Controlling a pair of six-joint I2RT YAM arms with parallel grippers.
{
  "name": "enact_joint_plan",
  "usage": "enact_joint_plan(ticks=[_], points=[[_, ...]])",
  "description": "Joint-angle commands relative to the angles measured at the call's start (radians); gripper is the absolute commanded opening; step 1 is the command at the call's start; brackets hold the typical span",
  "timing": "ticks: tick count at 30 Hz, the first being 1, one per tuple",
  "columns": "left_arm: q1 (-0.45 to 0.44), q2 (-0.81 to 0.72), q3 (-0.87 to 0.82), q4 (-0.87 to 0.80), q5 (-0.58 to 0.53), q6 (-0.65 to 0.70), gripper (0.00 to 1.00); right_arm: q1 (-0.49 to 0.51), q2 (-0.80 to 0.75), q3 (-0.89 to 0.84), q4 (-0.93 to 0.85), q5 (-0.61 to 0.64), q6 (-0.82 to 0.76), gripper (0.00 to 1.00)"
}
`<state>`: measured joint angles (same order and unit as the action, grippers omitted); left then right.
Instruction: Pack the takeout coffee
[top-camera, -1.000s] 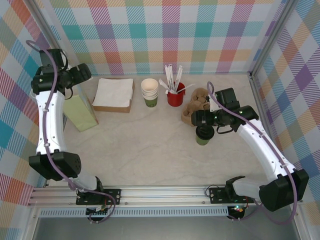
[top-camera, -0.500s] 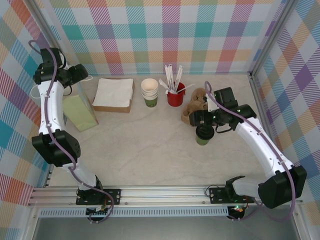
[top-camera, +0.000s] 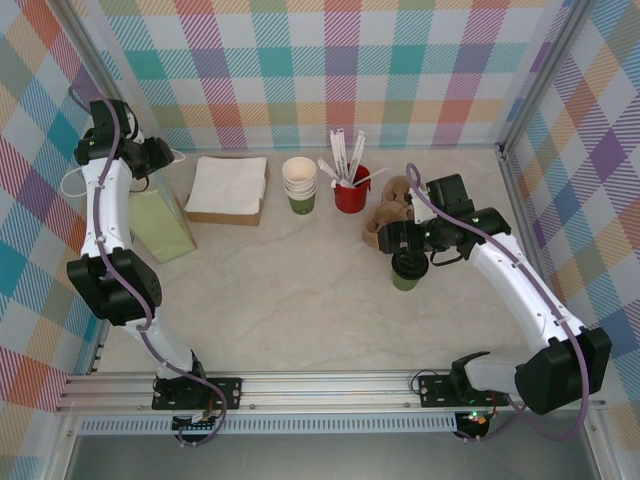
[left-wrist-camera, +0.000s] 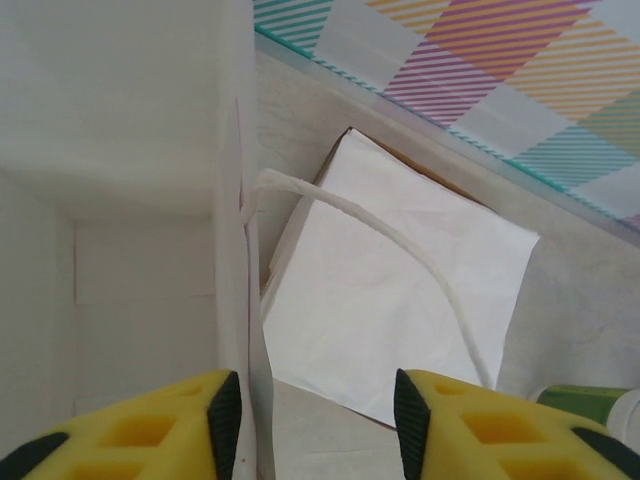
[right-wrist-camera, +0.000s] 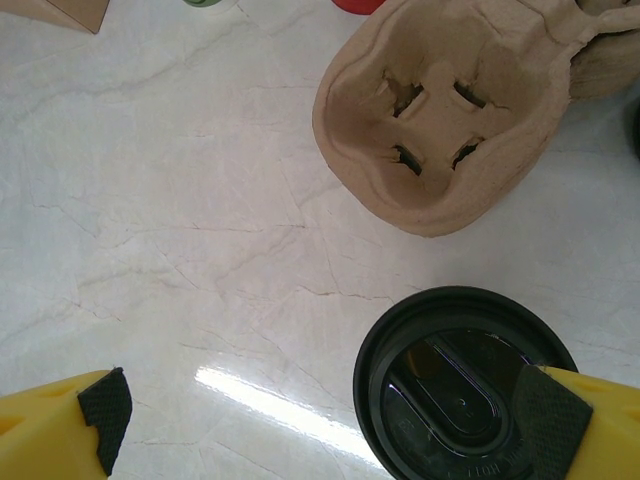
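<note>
Top view — takeout coffee (top-camera: 405, 280) upright on the table (top-camera: 300, 290), right of centre, near 1 pulp carrier (top-camera: 385, 215); right gripper (top-camera: 408, 252) over it; left gripper (top-camera: 165, 160) at paper bag (top-camera: 165, 225), far left.
Left wrist — 2 fingers (left-wrist-camera: 140, 430) apart, straddling the bag wall.
Right wrist — jaws spread wide, coffee against 1 pad (right-wrist-camera: 560, 410).

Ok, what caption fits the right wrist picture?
Right tool, open, over the black-lidded coffee cup, a cardboard cup tray beside it.
</note>
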<state>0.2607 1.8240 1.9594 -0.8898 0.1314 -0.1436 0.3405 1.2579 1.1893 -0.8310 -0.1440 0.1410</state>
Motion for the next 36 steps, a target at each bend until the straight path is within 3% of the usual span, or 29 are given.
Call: enact_joint_plan(ticks=[1,7,15,36], points=[[0.02,0.003,-0.009,-0.02,0.006,0.014,0.35,-0.004,0.007,-0.004,-0.001,-0.021,-0.012,1.0],[0.021,-0.005,-0.012,-0.035,-0.022,0.043,0.16,-0.005,0.009,-0.008,0.001,-0.022,-0.012,1.0],[0.02,-0.025,-0.019,-0.055,-0.054,0.078,0.0,-0.005,0.011,-0.011,0.001,-0.017,-0.008,1.0],[-0.005,-0.228,-0.102,-0.139,-0.173,0.125,0.0,-0.005,-0.003,-0.023,-0.016,0.041,0.038,1.0]])
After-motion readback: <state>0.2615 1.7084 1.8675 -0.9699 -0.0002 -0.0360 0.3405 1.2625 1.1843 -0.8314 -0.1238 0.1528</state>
